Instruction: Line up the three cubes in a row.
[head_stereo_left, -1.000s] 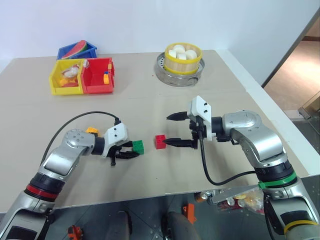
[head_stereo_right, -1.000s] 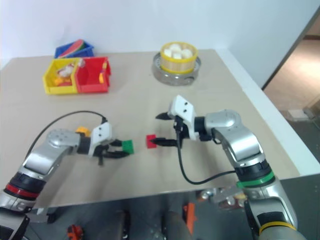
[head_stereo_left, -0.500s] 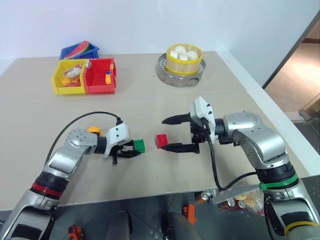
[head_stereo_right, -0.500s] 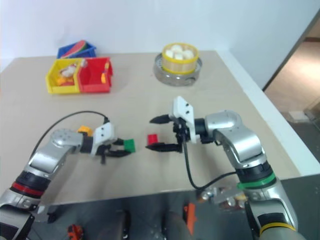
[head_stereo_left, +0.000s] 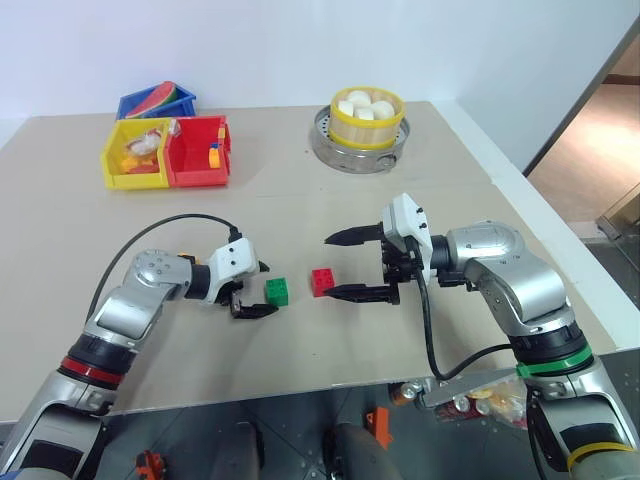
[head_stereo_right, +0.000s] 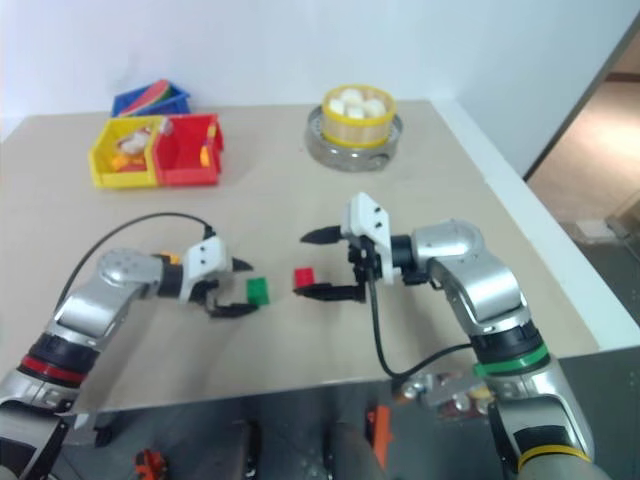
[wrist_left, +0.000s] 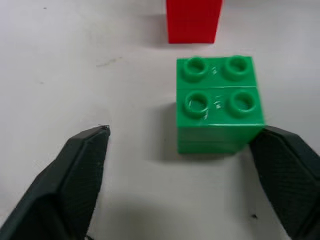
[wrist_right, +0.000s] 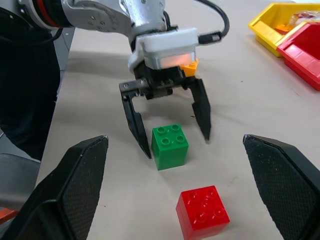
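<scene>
Left hand (head_stereo_left: 254, 290) spread open around green cube (head_stereo_left: 277, 291) | right hand (head_stereo_left: 340, 265) open, red cube (head_stereo_left: 322, 282) at its 9 o'clock, on counter (head_stereo_left: 300, 200) | yellow-orange cube (wrist_right: 189, 66) obscured behind left hand | risk: green cube nudged by finger during withdrawal.

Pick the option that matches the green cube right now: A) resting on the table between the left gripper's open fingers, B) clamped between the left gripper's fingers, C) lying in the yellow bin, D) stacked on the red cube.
A: the green cube sits on the table while the left gripper straddles it with fingers spread, beside the red cube.
</scene>
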